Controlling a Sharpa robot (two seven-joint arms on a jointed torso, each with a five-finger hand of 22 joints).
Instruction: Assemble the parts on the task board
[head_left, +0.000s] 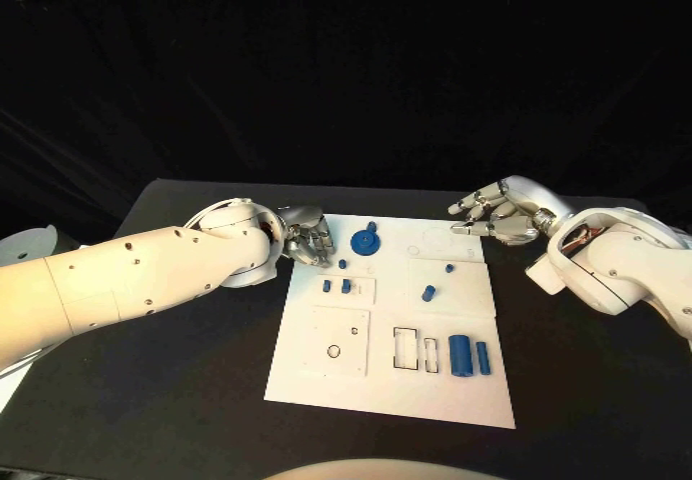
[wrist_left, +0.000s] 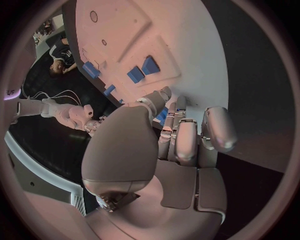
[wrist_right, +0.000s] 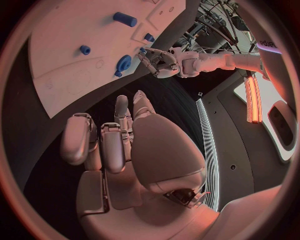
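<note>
Left hand (head_left: 300, 243), fingers curled together and holding nothing, hovers at the task board's (head_left: 389, 390) far corner, just beside the round blue part (head_left: 365, 241). Right hand (head_left: 495, 213), fingers loosely apart and empty, hovers near the opposite far corner.

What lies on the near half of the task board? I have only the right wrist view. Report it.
Observer: In the head view, two blue cylinders lie side by side near the task board's near right corner.
Operator: Now check the left hand. Tell me whether it holds a part.
Observer: It holds nothing. In the left wrist view the left hand has its fingers curled close together, and a blue patch shows just past them. It is not pinched and only lies beyond the fingers.
</note>
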